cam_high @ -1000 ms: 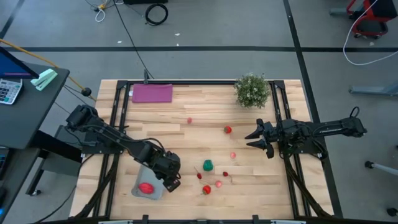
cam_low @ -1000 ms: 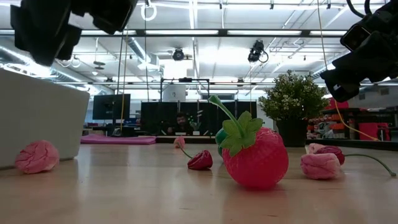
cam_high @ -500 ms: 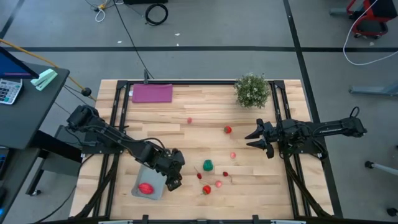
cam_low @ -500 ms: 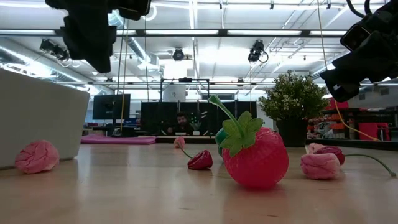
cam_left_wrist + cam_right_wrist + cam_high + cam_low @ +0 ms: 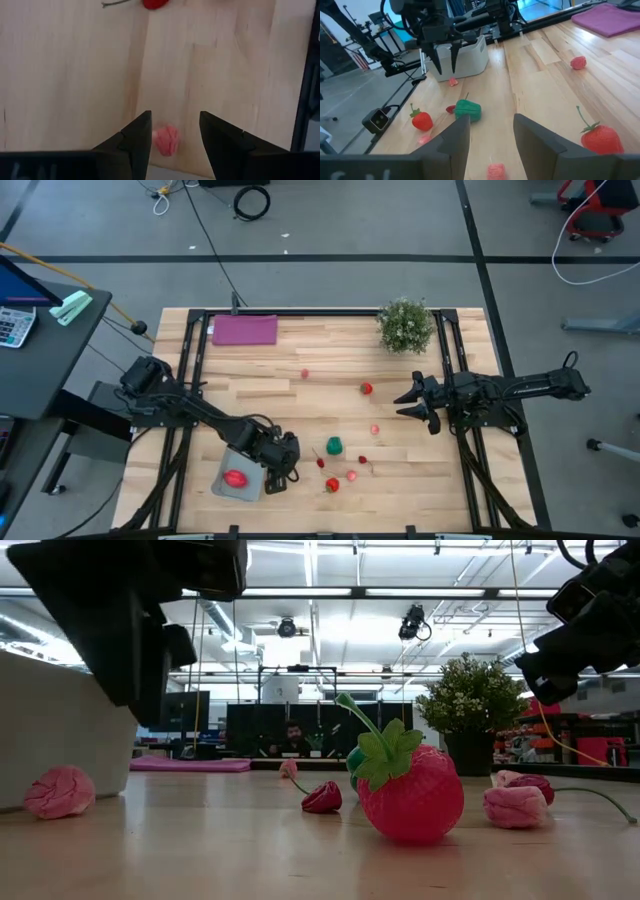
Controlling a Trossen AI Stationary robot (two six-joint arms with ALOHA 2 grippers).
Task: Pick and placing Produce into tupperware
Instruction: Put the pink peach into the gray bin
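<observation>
No writing can be read on anything on the table. Near the front edge of the tabletop, toward the left corner, sits the tupperware [image 5: 238, 478] with one red piece of produce [image 5: 235, 479] inside it. The left arm reaches low across the table from the left edge, and the left gripper [image 5: 280, 476] points down just beside the tupperware's right side. Its fingers [image 5: 134, 140] are spread apart, with a small pink fruit [image 5: 166, 140] lying on the wood between them, not pinched. In the low view the arm hides part of the tupperware. Just to the right lie a strawberry [image 5: 332, 485], a small pink piece [image 5: 352, 476] and a dark red cherry [image 5: 320, 463]. A little farther in is the green vegetable [image 5: 333, 446]. Toward the right edge the right gripper [image 5: 414, 401] hangs above the wood, fingers spread and holding nothing. Beyond are another red strawberry [image 5: 367, 388] and a pink piece [image 5: 305, 374]. At the far edge are a purple sheet [image 5: 245, 330] and a bushy potted plant [image 5: 405, 326]. A person [image 5: 290, 736] is far off and hard to make out.
</observation>
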